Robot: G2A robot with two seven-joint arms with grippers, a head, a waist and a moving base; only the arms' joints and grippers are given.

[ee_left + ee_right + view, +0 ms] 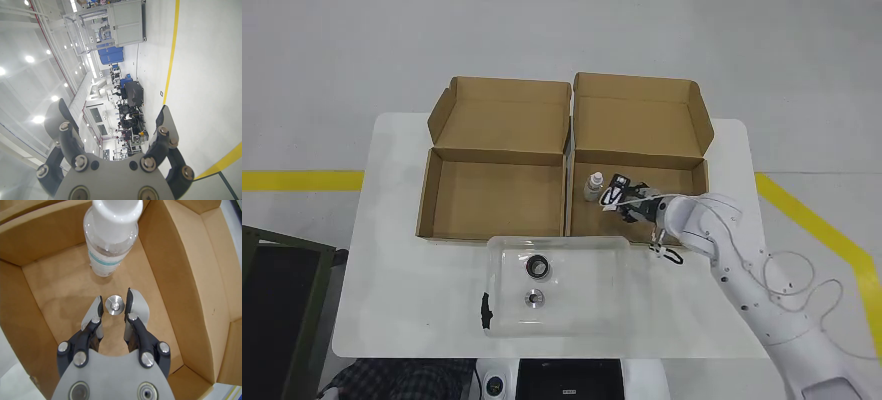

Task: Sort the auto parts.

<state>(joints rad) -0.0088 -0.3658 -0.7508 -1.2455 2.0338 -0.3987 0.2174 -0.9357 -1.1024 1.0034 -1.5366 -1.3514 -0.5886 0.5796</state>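
In the cardboard box (179, 275), right tool (114, 294) released, narrowly flanking silver disc (115, 307), bottle (111, 237) just beyond, side walls near.

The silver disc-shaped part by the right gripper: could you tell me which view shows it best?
The right wrist view: the silver part lies between the right gripper's fingers, inside the cardboard box near the bottle. In the top view the gripper covers it; the left wrist view faces the room.

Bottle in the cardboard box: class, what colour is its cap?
The bottle's cap is white; the right wrist view shows it best.
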